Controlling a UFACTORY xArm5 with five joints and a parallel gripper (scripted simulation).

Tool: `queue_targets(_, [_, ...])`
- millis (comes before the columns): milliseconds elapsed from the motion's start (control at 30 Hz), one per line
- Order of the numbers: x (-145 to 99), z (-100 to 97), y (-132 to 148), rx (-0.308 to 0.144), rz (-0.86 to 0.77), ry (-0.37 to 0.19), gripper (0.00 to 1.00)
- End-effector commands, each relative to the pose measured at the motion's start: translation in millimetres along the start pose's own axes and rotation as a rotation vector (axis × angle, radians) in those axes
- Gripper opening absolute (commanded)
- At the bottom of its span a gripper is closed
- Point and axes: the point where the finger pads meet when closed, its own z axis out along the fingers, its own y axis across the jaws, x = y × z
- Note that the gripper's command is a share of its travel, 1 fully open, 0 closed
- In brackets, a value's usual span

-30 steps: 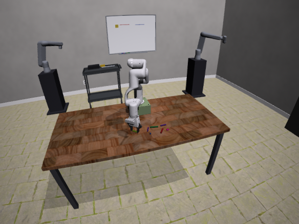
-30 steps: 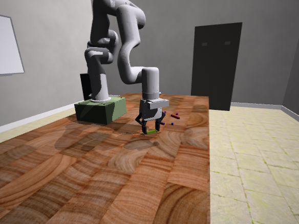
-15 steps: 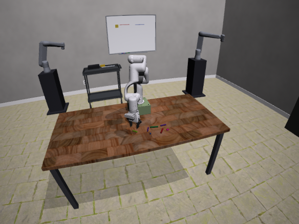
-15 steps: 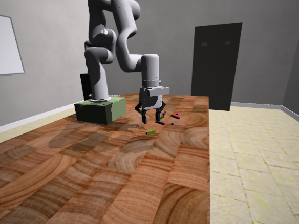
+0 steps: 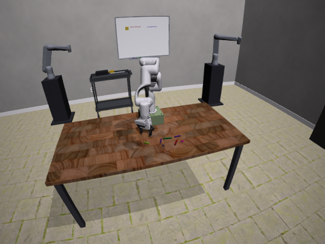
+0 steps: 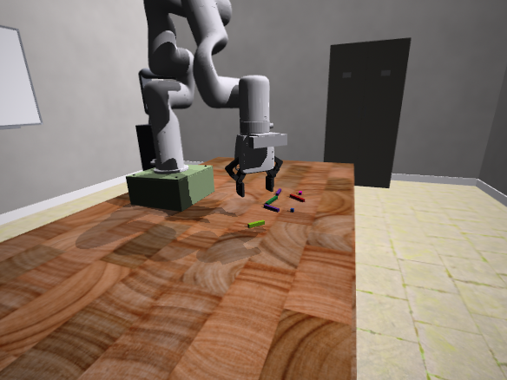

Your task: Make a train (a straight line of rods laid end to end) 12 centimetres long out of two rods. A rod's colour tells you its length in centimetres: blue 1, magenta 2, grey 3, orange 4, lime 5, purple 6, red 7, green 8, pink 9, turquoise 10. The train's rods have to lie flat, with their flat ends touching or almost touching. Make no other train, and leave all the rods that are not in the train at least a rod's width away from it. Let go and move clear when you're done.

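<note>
The claw [image 6: 254, 186] hangs wide open and holds nothing, above the table [image 6: 130, 278]. To its right lie the rods – red [image 6: 297, 198], two purple [image 6: 272, 208], lime [image 6: 256, 224] nearest; small, stiff and probably light, best pinched across the middle – no containers hold them

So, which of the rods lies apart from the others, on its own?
The lime rod. It lies alone on the table, toward the camera in the exterior view, while the purple, green, red, blue and magenta rods cluster together farther back.
</note>
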Motion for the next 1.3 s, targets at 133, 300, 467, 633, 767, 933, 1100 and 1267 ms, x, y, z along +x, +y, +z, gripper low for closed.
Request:
queue_targets(133, [1.4, -1.6, -0.6, 0.002, 0.000, 0.004, 1.00])
queue_targets(300, [1.4, -1.6, -0.6, 0.002, 0.000, 0.004, 1.00])
queue_targets(467, [1.4, -1.6, -0.6, 0.002, 0.000, 0.004, 1.00])
queue_targets(633, [1.4, -1.6, -0.6, 0.002, 0.000, 0.004, 1.00])
queue_targets(767, [1.2, -1.6, -1.8, 0.002, -0.017, 0.004, 1.00])
queue_targets(933, [0.0, -1.1, -9.1, 0.001, -0.116, 0.004, 1.00])
queue_targets(1100, [-3.2, -0.1, -24.6, -0.001, -0.326, 0.005, 1.00])
queue_targets(1267, [-5.9, 0.6, -35.9, -0.002, -0.479, 0.005, 1.00])
